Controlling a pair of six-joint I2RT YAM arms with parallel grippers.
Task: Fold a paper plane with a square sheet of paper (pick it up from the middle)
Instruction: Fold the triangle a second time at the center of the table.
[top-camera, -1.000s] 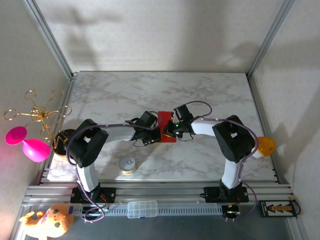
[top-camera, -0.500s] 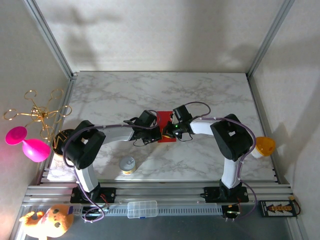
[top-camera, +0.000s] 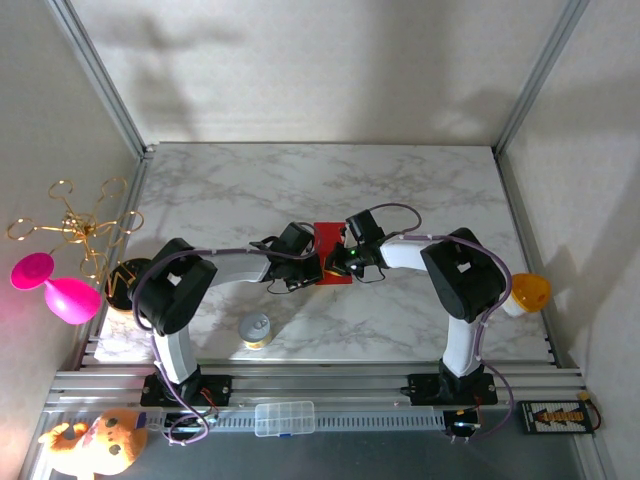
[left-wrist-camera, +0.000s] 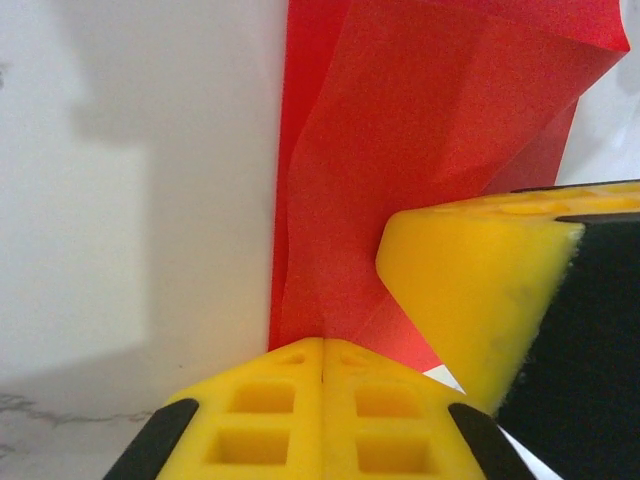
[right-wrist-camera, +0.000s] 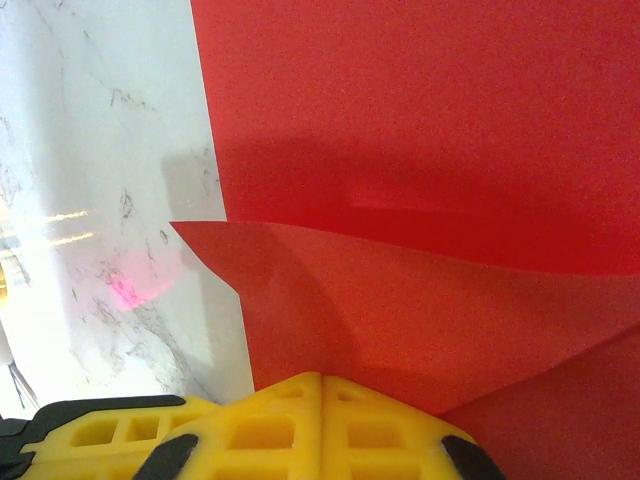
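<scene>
Both hands are meeting over the middle of the counter (top-camera: 300, 190), with the red sheet of paper (top-camera: 329, 236) lying between them and reaching a little beyond their tips. The left hand (left-wrist-camera: 322, 350) is pressed together on a raised flap of the sheet, which is rising straight out from its fingertips and standing up ahead of it. A yellow pad of the other hand is sitting just to its right, against the same flap. The right hand (right-wrist-camera: 322, 382) is also squeezed together. A creased layer is running out from its tips, so it is probably pinching the paper too. The flat part of the sheet is spreading ahead of it, and bare counter is showing to its left.

The step looks like a fold being brought over and set. To do it well, the two hands should be carrying the flap together at one pace, keeping it taut between them so the thin paper is not buckling. They should be lining its free edge up with the layer below before pressing. Neither grip should be slackening until the crease is lying flat.

Compared with a second ago, the right arm is leaning slightly further inward and the red patch beside the hands is looking a touch narrower. Otherwise very little is changing.
</scene>
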